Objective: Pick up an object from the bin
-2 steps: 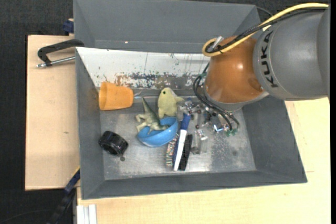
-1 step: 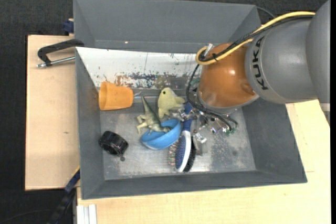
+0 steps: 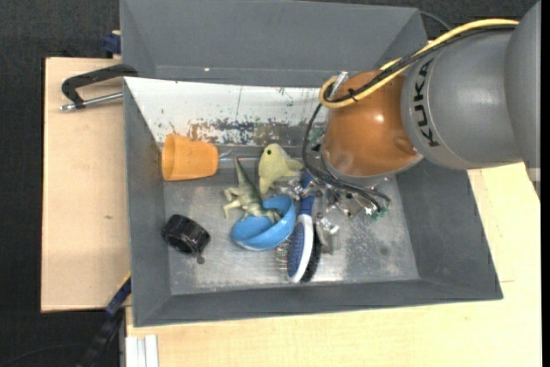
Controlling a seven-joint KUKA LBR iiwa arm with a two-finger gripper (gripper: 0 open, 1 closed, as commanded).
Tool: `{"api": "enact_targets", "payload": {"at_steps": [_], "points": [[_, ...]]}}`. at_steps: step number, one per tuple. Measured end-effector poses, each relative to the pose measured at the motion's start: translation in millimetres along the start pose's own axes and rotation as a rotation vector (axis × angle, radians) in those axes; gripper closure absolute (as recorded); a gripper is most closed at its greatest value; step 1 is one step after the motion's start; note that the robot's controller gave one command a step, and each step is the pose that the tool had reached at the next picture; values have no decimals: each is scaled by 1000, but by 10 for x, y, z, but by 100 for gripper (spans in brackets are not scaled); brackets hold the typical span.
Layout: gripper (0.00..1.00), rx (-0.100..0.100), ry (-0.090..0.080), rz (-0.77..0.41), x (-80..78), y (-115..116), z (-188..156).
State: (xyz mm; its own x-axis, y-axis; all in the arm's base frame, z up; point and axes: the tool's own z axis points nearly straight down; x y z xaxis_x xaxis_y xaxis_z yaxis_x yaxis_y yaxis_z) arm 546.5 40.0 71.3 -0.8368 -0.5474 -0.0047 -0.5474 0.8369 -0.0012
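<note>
Beside the blue bowl (image 3: 258,229), the brush (image 3: 302,249) (blue, white-edged) lies lengthwise near-to-far.

- The bin (image 3: 275,39) is grey; its back wall has a broad white, worn band low down, with small brown and bluish speckles along the bottom.
- The cup (image 3: 189,159) near the left wall is orange, one flat colour.
- The small object (image 3: 185,234) near the front left corner is black.
- The bowl (image 3: 262,228) in the middle of the floor is bright blue.
- The soft toy (image 3: 277,166) behind the bowl is pale yellow-green.
- The little figure (image 3: 243,198) to the left of the bowl is beige.
- The brush (image 3: 301,249) near the front wall is blue with a white edge and dark bristles.
- The arm (image 3: 481,107) is grey with black letters; its cover (image 3: 365,129) is orange-brown, its cable (image 3: 447,39) yellow.
</note>
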Motion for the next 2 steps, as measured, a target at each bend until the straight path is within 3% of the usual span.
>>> {"api": "enact_targets", "payload": {"at_steps": [1, 2], "points": [[100, -1, 3, -1, 9, 4, 9], [100, 5, -7, 6, 26, -8, -1501]]}}
